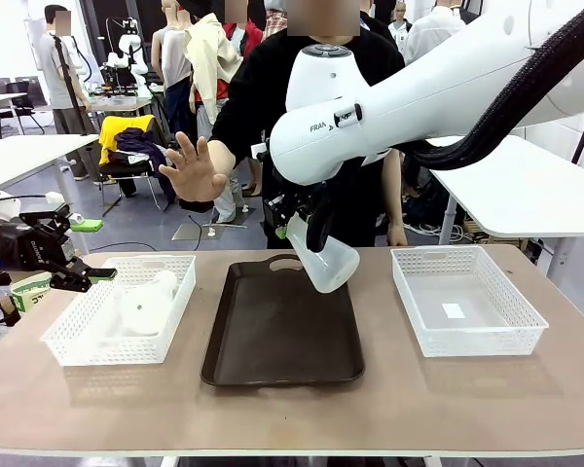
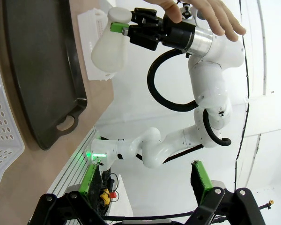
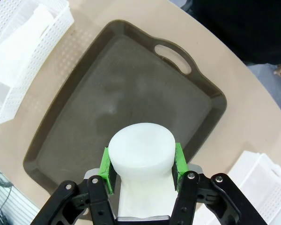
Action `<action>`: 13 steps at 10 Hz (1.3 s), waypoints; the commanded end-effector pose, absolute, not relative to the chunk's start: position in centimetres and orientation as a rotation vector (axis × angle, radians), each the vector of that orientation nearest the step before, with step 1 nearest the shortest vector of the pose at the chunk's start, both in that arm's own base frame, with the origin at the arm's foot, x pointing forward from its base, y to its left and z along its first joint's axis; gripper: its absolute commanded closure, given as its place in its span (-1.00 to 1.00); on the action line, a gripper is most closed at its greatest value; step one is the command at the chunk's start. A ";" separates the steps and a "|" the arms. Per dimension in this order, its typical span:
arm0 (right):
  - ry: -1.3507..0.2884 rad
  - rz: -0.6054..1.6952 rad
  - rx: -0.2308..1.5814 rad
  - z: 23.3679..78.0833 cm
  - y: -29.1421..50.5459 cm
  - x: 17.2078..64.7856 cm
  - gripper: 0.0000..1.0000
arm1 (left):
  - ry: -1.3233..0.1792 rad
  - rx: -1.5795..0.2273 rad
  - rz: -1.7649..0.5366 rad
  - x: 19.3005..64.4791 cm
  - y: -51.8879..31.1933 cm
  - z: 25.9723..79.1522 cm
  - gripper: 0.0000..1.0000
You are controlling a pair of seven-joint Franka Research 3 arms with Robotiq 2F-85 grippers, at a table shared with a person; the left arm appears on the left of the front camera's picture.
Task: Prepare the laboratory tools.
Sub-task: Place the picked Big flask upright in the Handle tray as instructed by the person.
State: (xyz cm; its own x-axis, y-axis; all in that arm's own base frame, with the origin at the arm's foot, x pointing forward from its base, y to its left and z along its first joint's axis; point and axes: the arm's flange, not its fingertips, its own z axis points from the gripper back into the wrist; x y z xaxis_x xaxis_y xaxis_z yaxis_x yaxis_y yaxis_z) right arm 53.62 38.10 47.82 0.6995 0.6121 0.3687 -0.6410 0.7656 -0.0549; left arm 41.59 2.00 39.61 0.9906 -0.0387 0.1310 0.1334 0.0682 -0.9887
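right claw (image 3: 140, 161) clenched on flask (image 1: 323, 263) neck; flask tilted, airborne over far end of tray (image 1: 282, 336) | left claw (image 2: 144, 178) spread, empty | guidance: level base first; lower gently; release after contact

Frosted white conical flask (image 1: 323, 261) hangs tilted over the brown tray's (image 1: 273, 341) far end, neck up; other flasks (image 1: 148, 300), perhaps two, lie in the left basket (image 1: 78, 355).
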 end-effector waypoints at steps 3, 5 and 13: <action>-0.386 0.700 0.081 47.7 38.1 53.6 1.00 | -0.074 -1.484 -0.124 41.6 2.1 39.8 -1.00; -0.386 0.700 0.081 47.7 38.1 53.6 1.00 | -0.074 -1.484 -0.124 41.6 2.1 39.8 -1.00; -0.386 0.700 0.081 47.7 38.1 53.6 1.00 | -0.074 -1.484 -0.124 41.6 2.1 39.8 -1.00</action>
State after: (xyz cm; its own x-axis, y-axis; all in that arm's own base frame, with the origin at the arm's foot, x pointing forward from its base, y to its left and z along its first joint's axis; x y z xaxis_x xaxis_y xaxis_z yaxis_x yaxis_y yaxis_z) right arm 53.62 38.10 47.81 0.6995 0.6121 0.3687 -0.6410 0.7656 -0.0549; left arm 41.59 2.00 39.61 0.9906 -0.0387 0.1310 0.1334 0.0682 -0.9887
